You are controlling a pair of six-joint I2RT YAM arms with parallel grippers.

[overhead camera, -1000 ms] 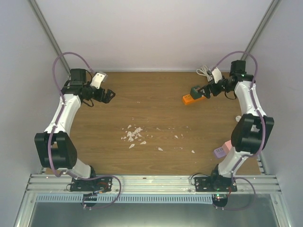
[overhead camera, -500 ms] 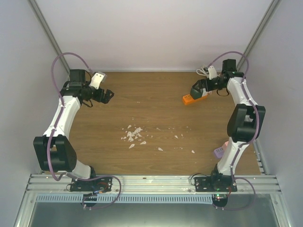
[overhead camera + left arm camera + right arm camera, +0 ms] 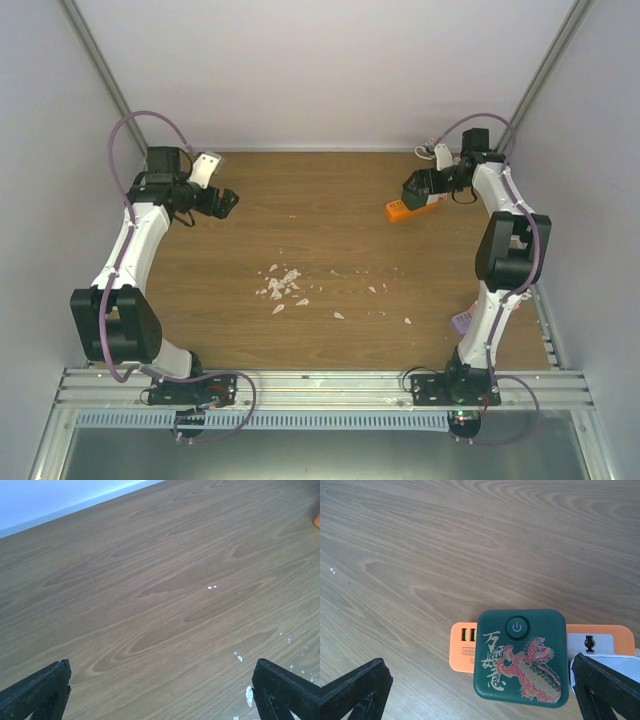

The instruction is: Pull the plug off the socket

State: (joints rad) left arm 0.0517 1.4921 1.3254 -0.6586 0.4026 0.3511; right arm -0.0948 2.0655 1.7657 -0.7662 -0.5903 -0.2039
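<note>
A dark green square plug (image 3: 520, 655) with a red dragon print and a power button sits plugged into an orange socket strip (image 3: 462, 647), which lies flat on the wooden table. In the top view the strip (image 3: 399, 211) is at the back right, and the plug is partly hidden under the gripper. My right gripper (image 3: 480, 697) (image 3: 417, 186) is open just above the plug, with one finger on each side, not touching it. My left gripper (image 3: 226, 201) (image 3: 160, 700) is open and empty over bare wood at the back left.
A white block (image 3: 620, 665) sits on the strip to the right of the plug. A white cable coil (image 3: 430, 152) lies at the back right corner. White crumbs (image 3: 281, 284) are scattered mid-table. A pink object (image 3: 465, 321) lies by the right arm.
My right arm has swung its elbow back toward the rear wall, and its gripper has settled over the plug on the orange strip. The left arm has barely moved.
</note>
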